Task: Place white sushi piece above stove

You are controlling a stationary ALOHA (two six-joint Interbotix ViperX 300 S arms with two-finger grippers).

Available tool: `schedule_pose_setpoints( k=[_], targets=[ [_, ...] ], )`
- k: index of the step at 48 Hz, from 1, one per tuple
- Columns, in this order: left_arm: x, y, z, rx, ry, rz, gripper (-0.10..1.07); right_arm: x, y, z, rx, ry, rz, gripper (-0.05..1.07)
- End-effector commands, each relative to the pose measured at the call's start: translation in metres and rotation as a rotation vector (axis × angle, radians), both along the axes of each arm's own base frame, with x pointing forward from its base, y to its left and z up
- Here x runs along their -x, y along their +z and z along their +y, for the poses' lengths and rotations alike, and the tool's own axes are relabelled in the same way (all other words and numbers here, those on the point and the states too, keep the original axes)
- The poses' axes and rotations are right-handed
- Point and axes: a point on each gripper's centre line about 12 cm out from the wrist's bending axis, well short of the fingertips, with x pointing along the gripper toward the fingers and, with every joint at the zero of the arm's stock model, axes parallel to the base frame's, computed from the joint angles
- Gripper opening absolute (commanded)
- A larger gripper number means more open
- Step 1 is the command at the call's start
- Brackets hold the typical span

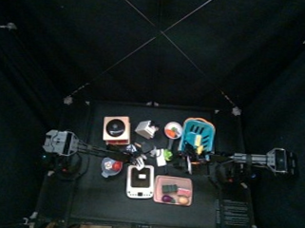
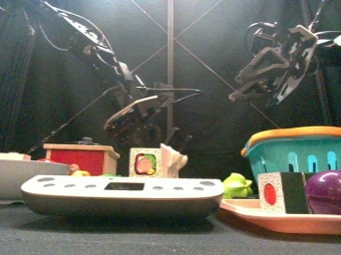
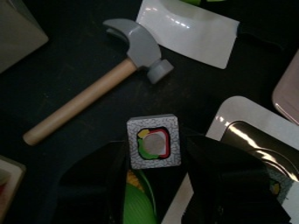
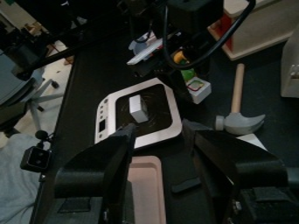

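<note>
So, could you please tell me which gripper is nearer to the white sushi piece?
Left. The left gripper hovers open directly over the white sushi piece; the right gripper hangs open over the pink tray, farther off.

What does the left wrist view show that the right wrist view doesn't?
Left wrist only: the white sushi piece face-up, lying just ahead of the left fingers, with its green and pink filling legible. Right wrist only: room clutter beyond the table. Both: the toy hammer, the sushi piece, the white scale and the pink tray's edge.
</note>
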Motion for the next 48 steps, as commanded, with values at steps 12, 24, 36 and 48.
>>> schedule_pose_setpoints(
  k=[12, 24, 36, 48],
  targets=[
    [-0.003, -0.002, 0.01, 0.02, 0.008, -0.044, 0.65, 0.0, 0.008, -0.002, 0.002, -0.006, -0.027, 0.83],
    [-0.003, -0.002, 0.012, 0.019, 0.012, -0.042, 0.82, 0.001, 0.006, -0.003, 0.002, -0.012, -0.022, 0.83],
    [-0.003, 0.001, 0.012, 0.019, 0.012, -0.052, 0.86, 0.001, 0.006, -0.003, 0.002, -0.012, -0.024, 0.83],
    [-0.002, 0.006, 0.011, 0.016, 0.009, -0.06, 0.85, 0.001, 0.006, -0.003, 0.001, -0.013, -0.024, 0.83]
  ],
)
